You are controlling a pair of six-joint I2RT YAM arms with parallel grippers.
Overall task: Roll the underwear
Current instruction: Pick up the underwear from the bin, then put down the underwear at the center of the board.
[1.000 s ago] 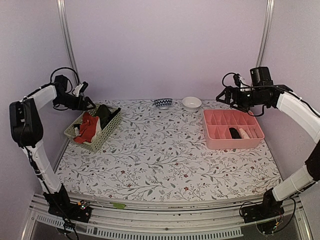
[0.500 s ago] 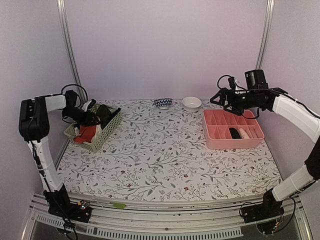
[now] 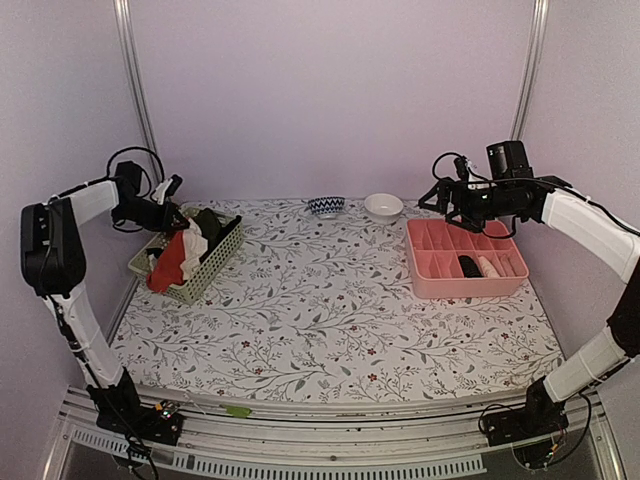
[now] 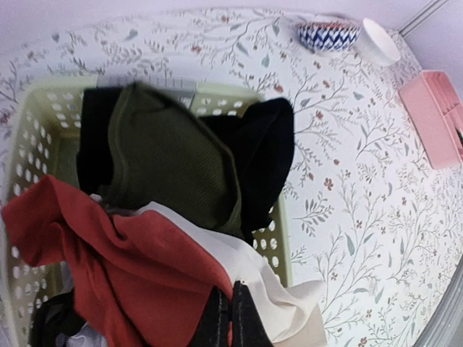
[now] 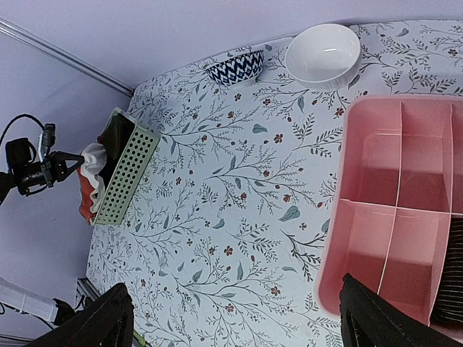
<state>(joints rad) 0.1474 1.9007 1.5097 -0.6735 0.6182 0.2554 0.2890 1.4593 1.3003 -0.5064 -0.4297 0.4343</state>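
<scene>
One red-orange underwear (image 4: 145,260) hangs pinched in the left pincer (image 4: 231,309) above the basket (image 4: 279,246); the right pincer (image 5: 235,314) gapes wide.

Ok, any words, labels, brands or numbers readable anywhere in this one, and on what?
No readable text in any view.
The tablecloth shows only a floral print, the blue bowl only a zigzag pattern; the pink tray, green basket and red-orange underwear carry no visible lettering.

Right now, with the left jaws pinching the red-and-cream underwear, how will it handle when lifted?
Probably floppy: the red-and-cream underwear hangs in loose folds over the basket rim. Likely light: one small pinch holds it. It may drag the dark garment touching it.
</scene>
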